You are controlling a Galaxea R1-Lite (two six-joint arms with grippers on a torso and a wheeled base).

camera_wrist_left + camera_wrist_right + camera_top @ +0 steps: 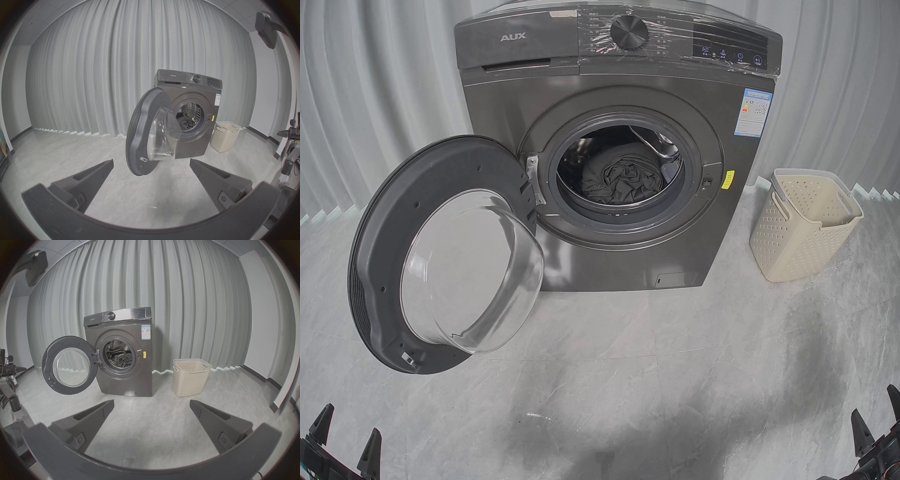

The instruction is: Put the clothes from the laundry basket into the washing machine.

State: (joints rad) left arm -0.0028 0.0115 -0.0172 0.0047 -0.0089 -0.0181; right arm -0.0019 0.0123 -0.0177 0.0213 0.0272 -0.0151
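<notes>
- The left gripper's fingers (90, 178), dark, wedge-shaped and tapering to points, stand spread wide with nothing between them; the left gripper (347, 434) sits low at the near left over the floor.
- The right gripper (874, 406) at the near right is likewise splayed and holds nothing.
- The clothes (622, 175), a crumpled bundle of dark grey fabric, lie inside the drum of the washing machine (612, 87), well apart from both grippers and straight ahead across the floor.
- The machine is a boxy, dark grey metal front-loader with film wrap over its control panel.
- Its round door (381, 250) is swung fully open to the left, a matte dark frame around a clear, bulging glass bowl.
- The laundry basket (800, 250), cream perforated plastic tapering toward its base, stands upright just to the right of the machine, on the right gripper's side.
- The floor (650, 375) is smooth, grey marbled tile; a pleated pale curtain (375, 94) hangs behind.
</notes>
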